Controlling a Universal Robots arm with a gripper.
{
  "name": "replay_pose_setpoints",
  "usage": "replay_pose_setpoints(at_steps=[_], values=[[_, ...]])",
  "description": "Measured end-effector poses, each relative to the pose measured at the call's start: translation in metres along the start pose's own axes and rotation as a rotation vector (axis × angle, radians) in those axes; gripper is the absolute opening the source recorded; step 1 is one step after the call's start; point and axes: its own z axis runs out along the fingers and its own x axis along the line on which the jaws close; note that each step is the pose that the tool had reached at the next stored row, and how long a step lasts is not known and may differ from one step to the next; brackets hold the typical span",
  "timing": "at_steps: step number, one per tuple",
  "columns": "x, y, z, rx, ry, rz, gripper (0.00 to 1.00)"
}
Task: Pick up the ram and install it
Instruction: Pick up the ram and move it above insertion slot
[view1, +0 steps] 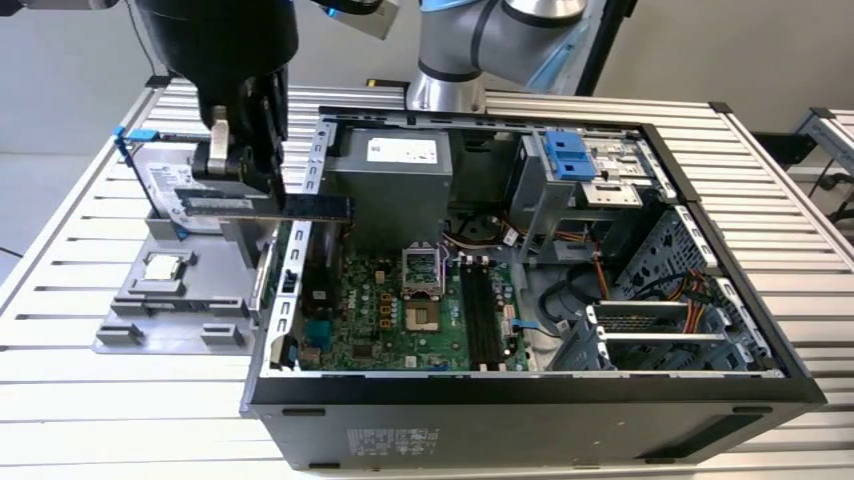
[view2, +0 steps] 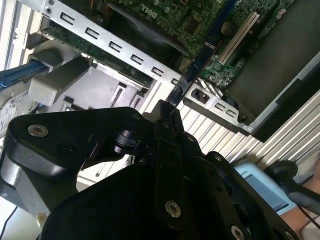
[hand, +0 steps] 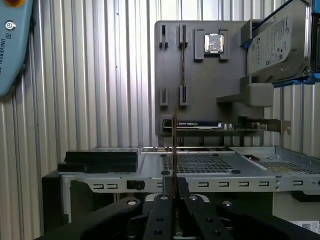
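An open computer case (view1: 534, 410) is shown lying on its side. Above its wall on the exterior view's left, the gripper (view1: 246, 192) is clamped on the ram (view1: 318, 207), which is held level. If the wall is clipped, the ram may be twisted and jammed askew in the slots (view1: 483, 310).

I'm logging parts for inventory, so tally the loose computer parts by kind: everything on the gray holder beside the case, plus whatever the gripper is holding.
Ram sticks: 2
Hard drive: 1
Processor chip: 1
Expansion card: 1
Total: 5
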Motion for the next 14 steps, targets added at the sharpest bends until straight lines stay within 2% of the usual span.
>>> replay_pose_setpoints(at_steps=[14], values=[[-0.0010,-0.0343,-0.0003,-0.0026,0.0001,-0.005,0.00]])
